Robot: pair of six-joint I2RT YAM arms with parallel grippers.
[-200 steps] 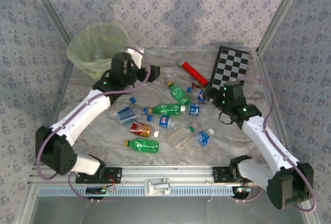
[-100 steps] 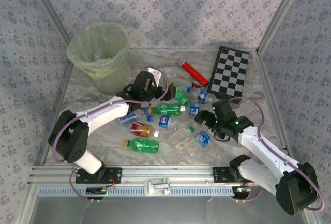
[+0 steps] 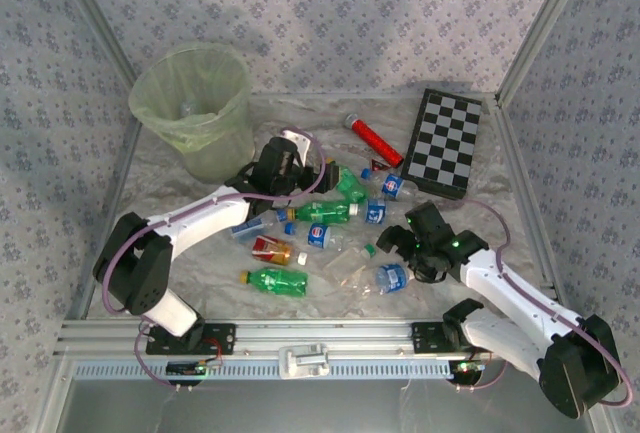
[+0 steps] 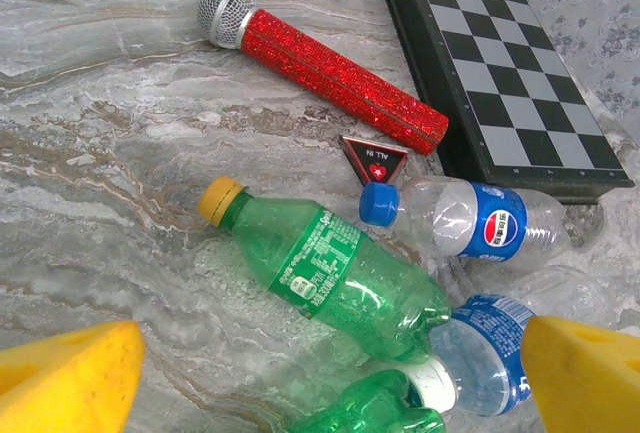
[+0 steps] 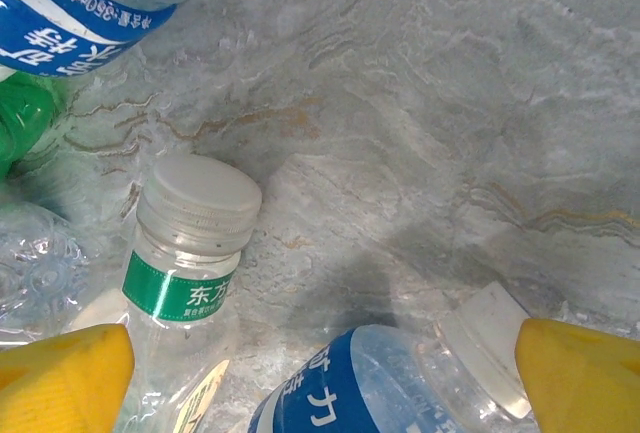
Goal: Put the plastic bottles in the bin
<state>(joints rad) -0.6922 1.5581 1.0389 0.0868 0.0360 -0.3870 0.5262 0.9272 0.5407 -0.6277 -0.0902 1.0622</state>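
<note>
Since half a second before, the right gripper [image 5: 320,378] had drawn a little toward the near edge, while the left arm had stayed put. Between that gripper's released, wide-set yellow fingers [image 5: 60,373] lay two of the plastic bottles. A clear bottle [image 5: 185,263] with a white cap and green band lay near one finger, and a blue-labelled bottle [image 5: 395,378] with a white cap lay near the other, the two apart. The left gripper [image 4: 330,378] also stood released, its fingers spread. A green bottle [image 4: 335,278] with a yellow cap lay just ahead of it, against a blue-banded bottle [image 4: 485,353], and a blue-capped bottle [image 4: 470,218] lay further ahead. The bin [image 3: 195,103] stood upright behind the left gripper, near its arm. Beyond the bottles lay a red glittery cylinder [image 4: 330,63] beside a checkerboard [image 4: 500,63], all on the marbled surface [image 5: 450,103].
</note>
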